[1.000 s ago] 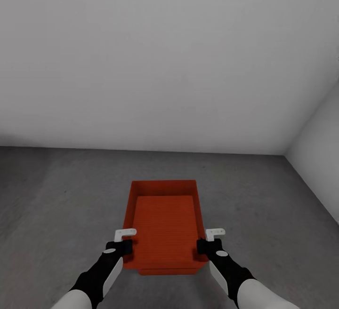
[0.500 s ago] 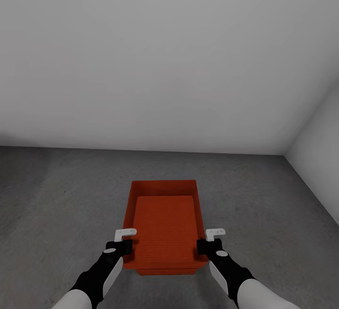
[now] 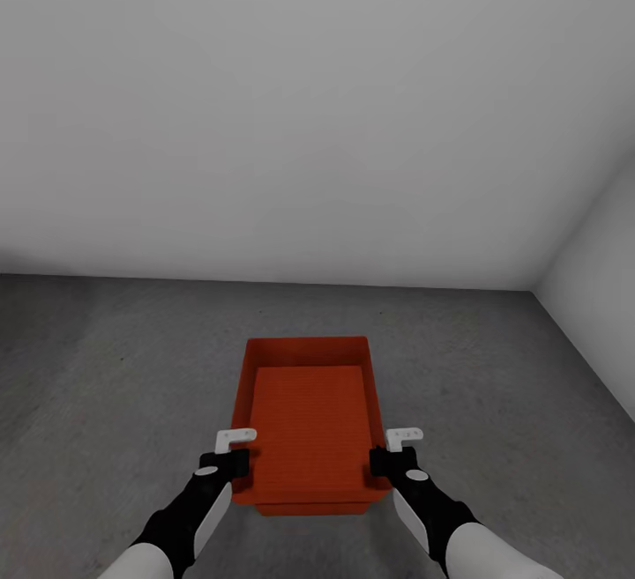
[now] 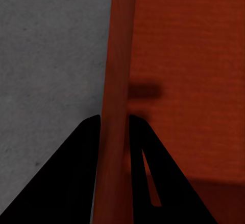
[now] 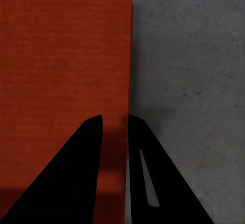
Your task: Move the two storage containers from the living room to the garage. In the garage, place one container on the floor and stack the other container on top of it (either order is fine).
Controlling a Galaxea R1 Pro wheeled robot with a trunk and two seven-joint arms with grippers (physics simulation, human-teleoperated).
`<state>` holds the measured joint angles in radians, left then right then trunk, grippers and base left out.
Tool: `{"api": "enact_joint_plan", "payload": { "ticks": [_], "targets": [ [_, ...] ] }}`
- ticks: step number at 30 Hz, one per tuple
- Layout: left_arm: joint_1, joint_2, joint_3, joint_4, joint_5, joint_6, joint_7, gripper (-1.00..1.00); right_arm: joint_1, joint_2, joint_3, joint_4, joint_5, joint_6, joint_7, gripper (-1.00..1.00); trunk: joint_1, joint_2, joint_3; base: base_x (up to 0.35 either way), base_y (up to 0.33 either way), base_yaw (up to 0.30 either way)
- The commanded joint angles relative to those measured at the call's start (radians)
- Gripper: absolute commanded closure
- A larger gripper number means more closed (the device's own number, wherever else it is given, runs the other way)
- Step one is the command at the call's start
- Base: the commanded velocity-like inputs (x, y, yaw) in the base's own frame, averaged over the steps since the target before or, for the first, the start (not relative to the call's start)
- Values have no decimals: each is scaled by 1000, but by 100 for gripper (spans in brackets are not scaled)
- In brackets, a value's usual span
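One red-orange open-top storage container (image 3: 309,411) lies low over the dark grey garage floor (image 3: 115,367), straight ahead of me, its inside empty. My left gripper (image 3: 236,458) straddles its left wall near the front corner and is shut on that wall (image 4: 116,81). On the opposite wall (image 5: 127,70) my right gripper (image 3: 384,457) is shut in the same way. In both wrist views a thin orange wall runs between the two black fingers. I cannot tell whether the container rests on the floor or hangs just above it.
A plain pale grey wall (image 3: 291,121) stands a short way beyond the container. A second pale wall (image 3: 600,279) closes the right side and meets the first in a corner. Bare floor spreads to the left and right of the container.
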<state>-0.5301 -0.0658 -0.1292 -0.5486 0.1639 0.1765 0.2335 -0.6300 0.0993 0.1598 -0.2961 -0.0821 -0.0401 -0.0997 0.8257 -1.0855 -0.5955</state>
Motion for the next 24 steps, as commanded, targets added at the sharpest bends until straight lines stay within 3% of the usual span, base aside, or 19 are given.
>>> {"api": "enact_joint_plan", "payload": {
  "ticks": [1, 15, 24],
  "targets": [
    [-1, 1, 10, -20, -4, 4, 15, 100, 0, -15, -17, 3, -12, -4, -77, 100, 0, -1, -1, 0, 0, 0],
    [-1, -3, 12, -22, -7, 6, 18, 100, 0, -15, -17, 4, -12, -4, -80, 100, 0, -1, -1, 0, 0, 0],
    [-1, -3, 10, -24, -6, 6, 18, 100, 0, -15, -18, 3, -12, -4, -80, 100, 35, -64, -29, 0, 0, 0]
  ]
}}
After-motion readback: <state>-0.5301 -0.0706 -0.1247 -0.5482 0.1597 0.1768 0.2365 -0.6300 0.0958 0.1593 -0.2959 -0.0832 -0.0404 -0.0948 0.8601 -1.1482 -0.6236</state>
